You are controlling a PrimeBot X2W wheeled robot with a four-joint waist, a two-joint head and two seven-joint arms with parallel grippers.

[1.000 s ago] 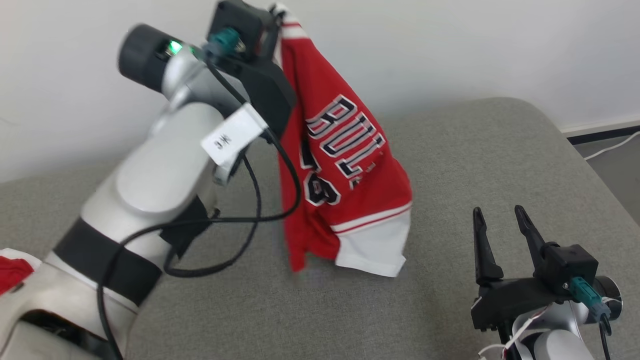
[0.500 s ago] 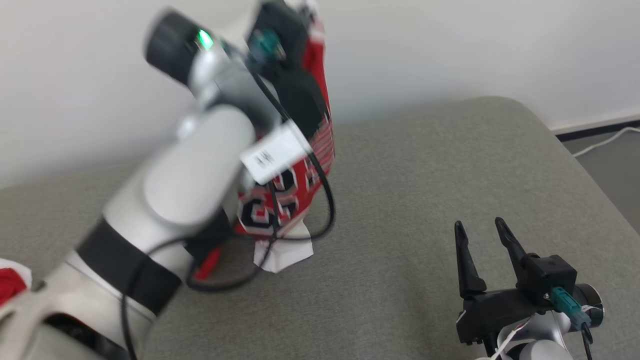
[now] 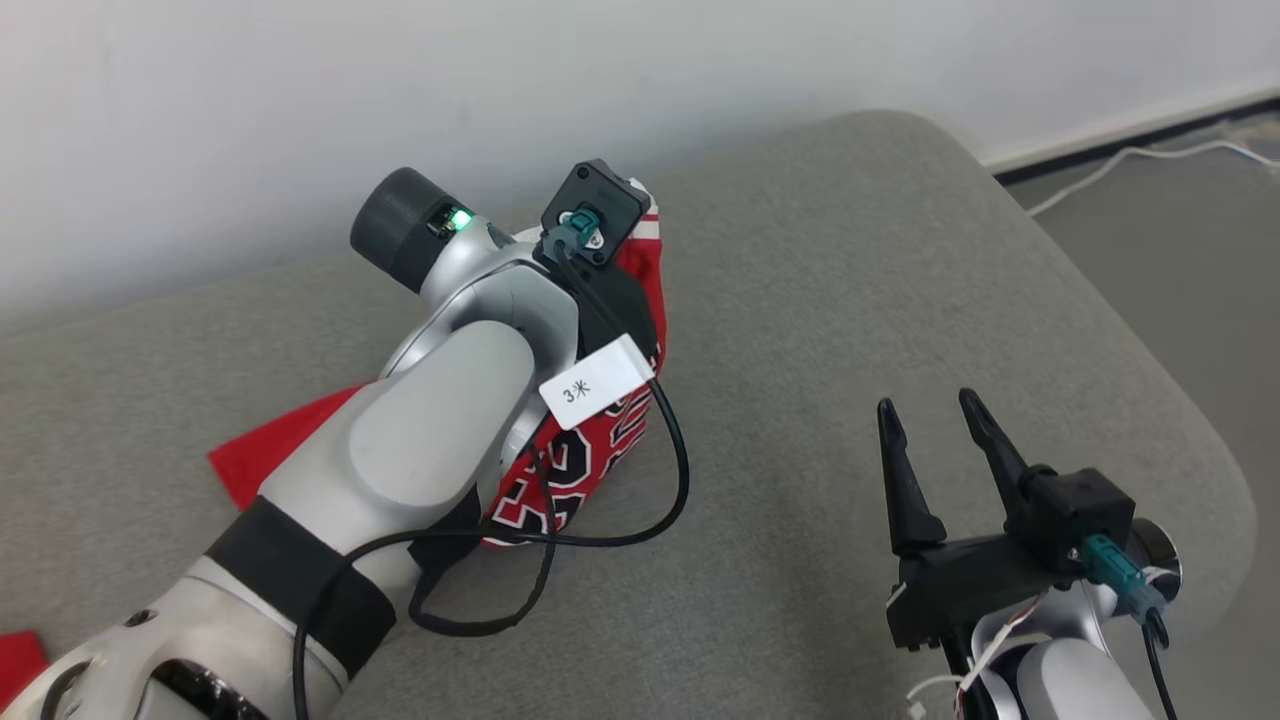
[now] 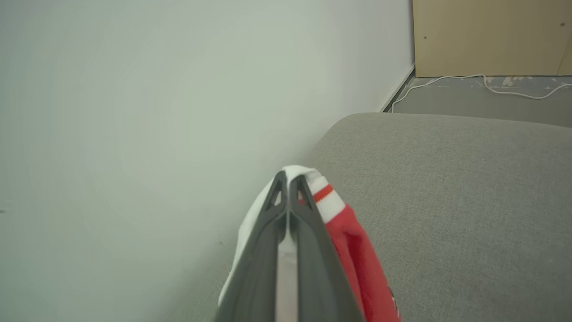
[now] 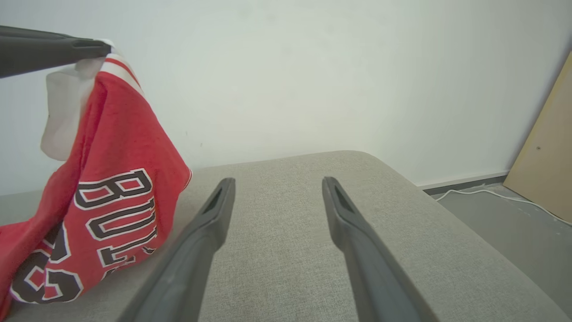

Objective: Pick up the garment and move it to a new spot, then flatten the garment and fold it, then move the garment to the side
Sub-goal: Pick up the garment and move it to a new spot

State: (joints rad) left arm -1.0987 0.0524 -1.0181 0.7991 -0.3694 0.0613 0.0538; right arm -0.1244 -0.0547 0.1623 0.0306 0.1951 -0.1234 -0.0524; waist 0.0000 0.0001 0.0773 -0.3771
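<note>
The garment (image 3: 590, 462) is a red jersey with white trim and black-and-white lettering. My left gripper (image 4: 288, 179) is shut on its white-trimmed edge, near the wall. From there the garment (image 5: 116, 197) drapes down, and its lower part rests on the grey cushion (image 3: 850, 300). A red corner (image 3: 265, 455) sticks out to the left under my left arm (image 3: 450, 430), which hides much of the cloth. My right gripper (image 3: 927, 405) stands open and holds nothing, low over the cushion to the right of the garment, apart from it. In the right wrist view its fingers (image 5: 210, 223) point at the wall.
A white wall runs along the back of the cushion. The cushion's rounded right edge drops to a grey floor with a white cable (image 3: 1130, 155). A wooden panel (image 4: 491, 36) stands past that corner. Another bit of red cloth (image 3: 15, 655) shows at the lower left.
The head camera has shifted. My left arm has come down with the garment, which hung free above the cushion and now rests on it at its lower end. The right gripper stays open.
</note>
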